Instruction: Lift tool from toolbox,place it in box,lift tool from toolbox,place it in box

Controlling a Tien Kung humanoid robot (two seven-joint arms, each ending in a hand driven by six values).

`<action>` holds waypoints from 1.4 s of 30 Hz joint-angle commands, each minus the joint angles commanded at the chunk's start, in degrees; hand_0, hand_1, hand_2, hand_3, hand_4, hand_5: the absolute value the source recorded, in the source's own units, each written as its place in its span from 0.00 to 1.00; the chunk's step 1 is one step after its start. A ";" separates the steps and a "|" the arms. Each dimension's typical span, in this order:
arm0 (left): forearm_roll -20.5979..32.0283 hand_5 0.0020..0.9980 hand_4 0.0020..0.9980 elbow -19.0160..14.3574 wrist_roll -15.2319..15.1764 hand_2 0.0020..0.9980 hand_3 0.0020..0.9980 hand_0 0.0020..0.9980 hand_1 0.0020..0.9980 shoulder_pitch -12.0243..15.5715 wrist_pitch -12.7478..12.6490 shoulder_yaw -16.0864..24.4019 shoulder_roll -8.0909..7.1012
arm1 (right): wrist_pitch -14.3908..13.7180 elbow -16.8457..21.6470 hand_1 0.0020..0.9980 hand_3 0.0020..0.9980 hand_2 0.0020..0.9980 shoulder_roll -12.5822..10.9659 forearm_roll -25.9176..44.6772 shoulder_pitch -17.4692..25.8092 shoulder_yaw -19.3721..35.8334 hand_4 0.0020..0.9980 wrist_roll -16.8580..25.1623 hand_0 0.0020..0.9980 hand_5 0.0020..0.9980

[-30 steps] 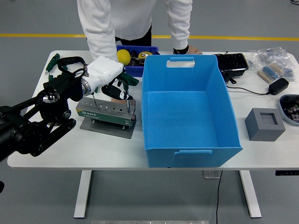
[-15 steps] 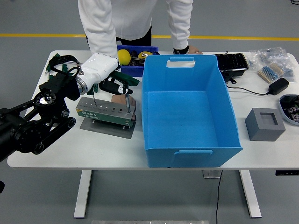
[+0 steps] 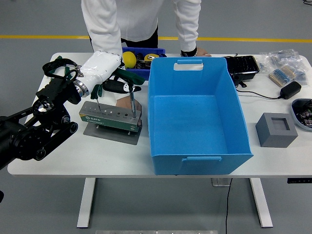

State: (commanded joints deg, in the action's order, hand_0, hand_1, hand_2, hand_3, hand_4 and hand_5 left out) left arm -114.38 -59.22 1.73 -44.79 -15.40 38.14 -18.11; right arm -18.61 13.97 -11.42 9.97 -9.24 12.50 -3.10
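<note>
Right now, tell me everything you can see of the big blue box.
The blue box is a large open-topped bin, seemingly of thin corrugated plastic, with walls flaring outward toward the rim. A slot handle is cut into the far wall and another marks the near wall. It stands upright on the white table, right of the green tool holder, near edge close to the table's front. Its floor looks empty. Neither the left hand nor anything else touches it.
</note>
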 joint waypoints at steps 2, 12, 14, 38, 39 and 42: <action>0.81 0.86 0.86 -0.73 -0.68 0.00 0.02 0.16 0.00 0.03 -0.28 0.31 -0.25 | 0.01 0.00 0.64 0.56 0.71 0.00 0.08 -0.01 -0.04 0.80 0.03 0.68 0.72; 1.61 0.83 0.76 -6.46 -1.81 0.00 0.02 0.16 0.00 -0.09 -0.35 2.31 -1.89 | 0.08 -0.02 0.64 0.56 0.72 0.00 0.10 0.04 -0.11 0.80 0.02 0.68 0.72; 1.79 0.77 0.72 -7.67 -1.82 0.00 0.02 0.16 0.00 -0.37 0.25 2.76 -2.29 | 0.09 -0.02 0.64 0.56 0.72 0.00 0.08 0.06 -0.09 0.80 0.01 0.68 0.72; 2.39 0.70 0.68 -10.42 -1.57 0.01 0.02 0.17 0.00 -1.47 2.91 2.66 -4.28 | 0.02 -0.07 0.64 0.56 0.72 0.09 0.11 0.15 0.00 0.80 0.03 0.68 0.72; 2.27 0.70 0.68 -10.58 -1.55 0.01 0.02 0.17 0.00 -1.29 2.90 2.70 -4.32 | 0.02 -0.07 0.64 0.56 0.72 0.09 0.15 0.16 -0.04 0.80 0.05 0.68 0.72; 1.52 0.70 0.68 -11.45 -1.46 0.01 0.02 0.17 0.00 -0.47 2.85 3.08 -4.44 | 0.01 -0.08 0.64 0.56 0.72 0.13 0.02 0.19 0.04 0.80 0.00 0.68 0.72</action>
State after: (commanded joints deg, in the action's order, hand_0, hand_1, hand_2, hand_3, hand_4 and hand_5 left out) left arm -112.86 -70.66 0.26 -45.26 -12.55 41.21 -22.55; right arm -18.61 13.89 -11.29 9.99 -9.04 12.54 -3.10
